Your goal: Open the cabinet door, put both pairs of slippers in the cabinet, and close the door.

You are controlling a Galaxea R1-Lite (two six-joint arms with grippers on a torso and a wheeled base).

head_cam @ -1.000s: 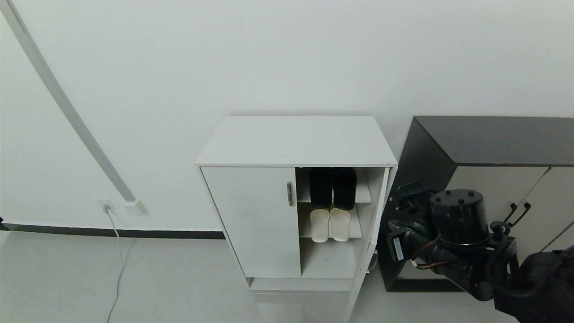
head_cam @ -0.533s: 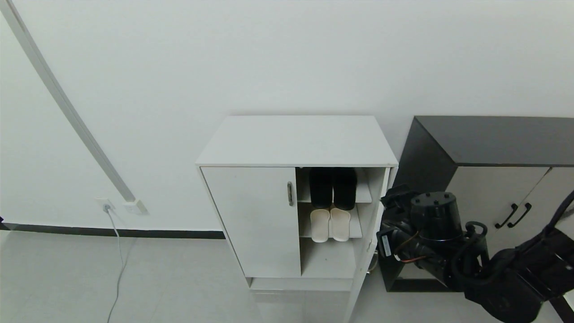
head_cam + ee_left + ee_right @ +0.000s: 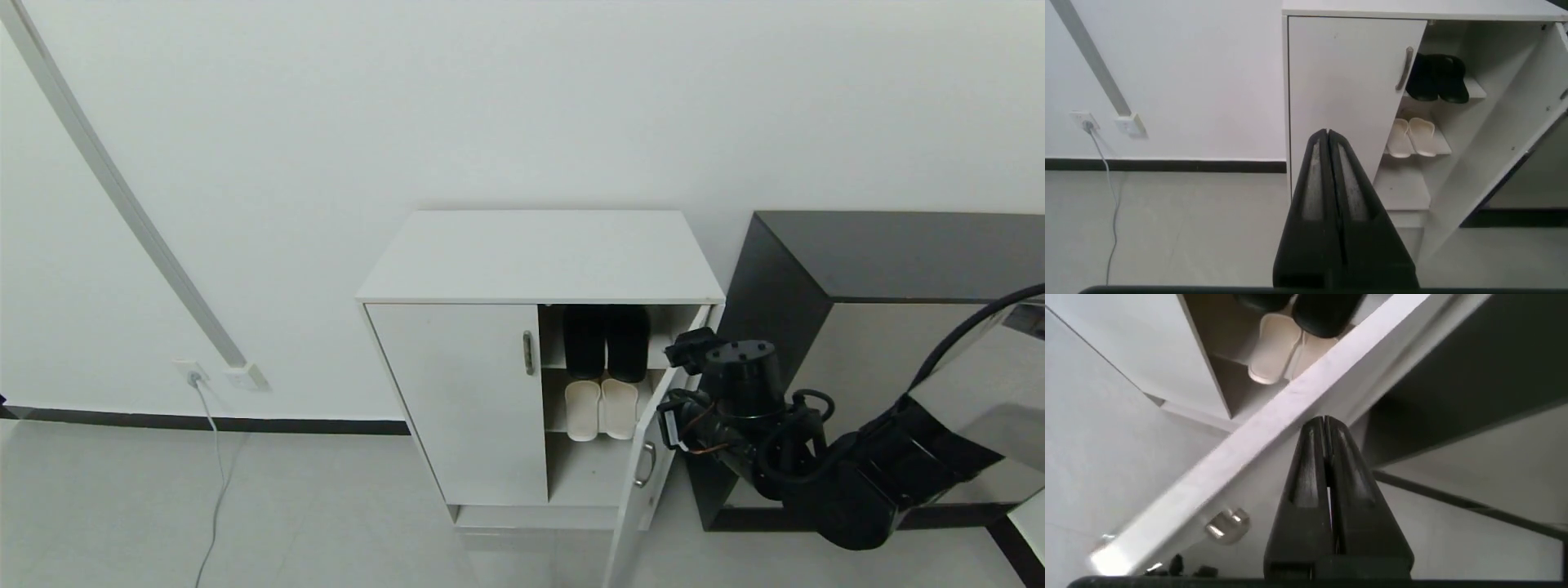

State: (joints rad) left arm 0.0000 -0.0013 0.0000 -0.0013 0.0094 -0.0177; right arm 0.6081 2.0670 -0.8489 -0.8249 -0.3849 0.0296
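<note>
A white cabinet (image 3: pixel 539 257) stands against the wall, its left door shut and its right door (image 3: pixel 641 482) part-way open. Black slippers (image 3: pixel 606 339) lie on the upper shelf, white slippers (image 3: pixel 602 408) on the shelf below. My right gripper (image 3: pixel 676 351) is shut and sits against the outer face of the open door near its top. In the right wrist view the shut gripper (image 3: pixel 1324 429) touches the door (image 3: pixel 1290 449), close to its top edge. My left gripper (image 3: pixel 1328 143) is shut, holds nothing, and hangs well in front of the cabinet (image 3: pixel 1351 82).
A dark cabinet (image 3: pixel 857 257) with pale doors stands right beside the white one. A wall socket with a cable (image 3: pixel 196 380) and a slanted conduit (image 3: pixel 122 196) are on the left. Bare floor (image 3: pixel 286 523) spreads before the shut door.
My right arm has swung left toward the cabinet. The right door has turned from wide open to part-way shut, and its handle now shows.
</note>
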